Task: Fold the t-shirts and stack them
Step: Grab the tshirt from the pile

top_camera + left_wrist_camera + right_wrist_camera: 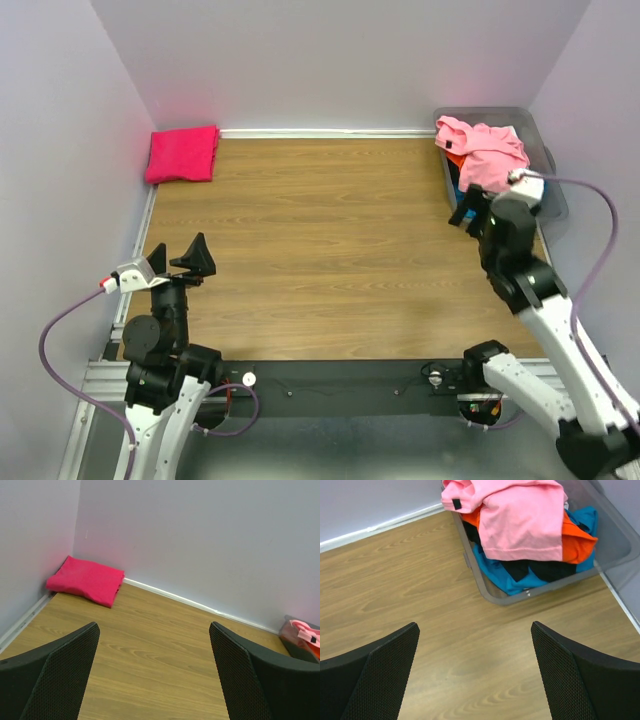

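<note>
Right gripper hangs over bare wood just short of the bin's near left corner, its two black fingers spread wide with nothing between them, and the left gripper sits well away from the bin, at the opposite side of the table and nearer the arm bases, its fingers likewise spread wide and empty. Inside the grey translucent bin the loose t-shirts lie heaped: a light pink t-shirt is draped on top, spilling over the bin's far left rim, with a small black tag showing at its edge; an orange t-shirt pokes out beneath it toward the bin's right side; a blue t-shirt is pressed along the bin's near wall; a black t-shirt lies crumpled between the blue and the pink. A hot-pink t-shirt lies folded flat in a neat rectangle well apart from the bin, in the far corner across the table from it, against the same back wall that the bin stands by; neither gripper touches any cloth
</note>
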